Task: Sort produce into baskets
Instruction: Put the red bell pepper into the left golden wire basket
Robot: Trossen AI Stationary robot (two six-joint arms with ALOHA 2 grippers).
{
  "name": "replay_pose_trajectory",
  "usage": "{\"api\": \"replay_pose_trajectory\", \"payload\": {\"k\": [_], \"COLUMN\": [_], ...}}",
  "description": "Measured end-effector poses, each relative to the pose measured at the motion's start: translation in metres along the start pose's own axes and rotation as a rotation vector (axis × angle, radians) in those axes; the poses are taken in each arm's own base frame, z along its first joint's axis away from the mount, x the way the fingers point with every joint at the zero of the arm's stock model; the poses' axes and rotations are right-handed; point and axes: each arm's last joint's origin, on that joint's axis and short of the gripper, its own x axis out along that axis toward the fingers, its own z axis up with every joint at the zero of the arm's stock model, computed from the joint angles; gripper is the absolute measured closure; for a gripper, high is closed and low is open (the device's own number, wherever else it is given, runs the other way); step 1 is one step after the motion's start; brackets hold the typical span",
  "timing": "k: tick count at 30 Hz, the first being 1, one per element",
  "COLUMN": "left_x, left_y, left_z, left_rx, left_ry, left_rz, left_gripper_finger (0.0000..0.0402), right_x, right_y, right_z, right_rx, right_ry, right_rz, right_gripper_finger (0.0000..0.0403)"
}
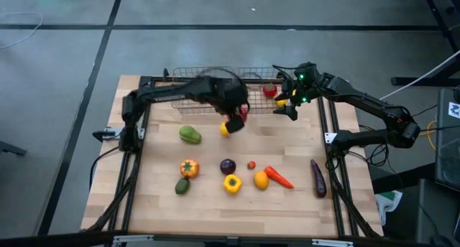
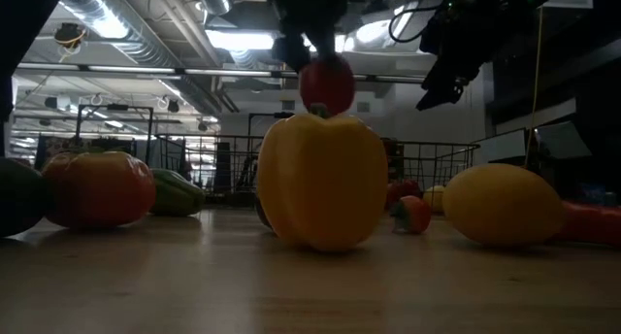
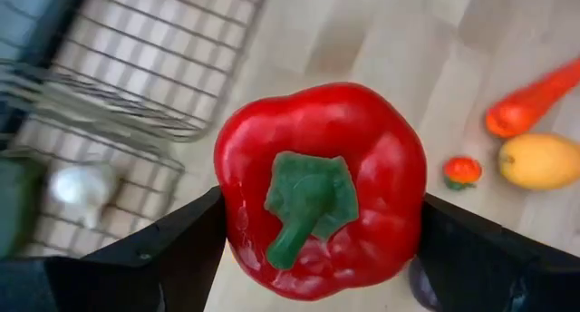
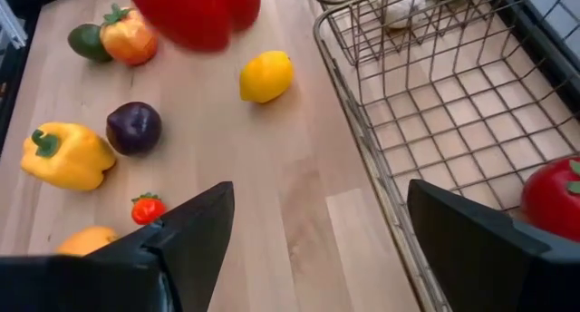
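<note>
My left gripper (image 1: 236,118) is shut on a red pepper (image 3: 322,185) in the air just in front of the two wire baskets (image 1: 215,85), which stand side by side at the table's far edge. The pepper also shows in the low view (image 2: 327,84), clear of the table. My right gripper (image 1: 290,107) is open and empty above the front rim of the right basket (image 4: 435,103). In the baskets lie a red tomato (image 4: 555,199) and a white garlic (image 3: 82,185). A lemon (image 1: 225,130) lies on the table under my left gripper. My left gripper pinches the red pepper's two opposite sides (image 3: 231,212) between its two fingers (image 3: 177,244). The green stem (image 3: 304,199) faces the wrist camera, so the fingers come from the stem end, pointing down. The pepper hangs lifted clear of the table.
Loose on the table: a green piece (image 1: 190,135), an orange-red piece (image 1: 189,168), an avocado (image 1: 182,186), a purple piece (image 1: 228,166), a yellow pepper (image 1: 232,183), a small tomato (image 1: 251,164), an orange (image 1: 261,179), a carrot (image 1: 279,176), an eggplant (image 1: 318,179).
</note>
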Motion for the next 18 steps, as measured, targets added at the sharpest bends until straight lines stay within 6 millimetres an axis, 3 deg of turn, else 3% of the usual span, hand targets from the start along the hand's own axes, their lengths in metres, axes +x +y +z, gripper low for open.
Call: {"api": "replay_pose_trajectory", "payload": {"k": [8, 13, 18], "left_x": [-0.041, -0.05, -0.046], "left_y": [0.061, 0.105, 0.147], "left_z": [0.002, -0.002, -0.009], "left_rx": [-0.138, -0.225, -0.323], "left_ry": [-0.075, -0.061, -0.024], "left_rz": [0.064, 0.13, 0.187], "left_gripper_finger": [0.0084, 0.0084, 0.0084], "right_x": [0.0, 0.0, 0.0], "right_y": [0.0, -0.001, -0.001], "right_z": [0.0, 0.0, 0.0], "right_rx": [0.0, 0.0, 0.0], "right_ry": [0.004, 0.007, 0.009], "right_rz": [-0.016, -0.026, -0.035], "right_gripper_finger": [0.0077, 0.0077, 0.0077]}}
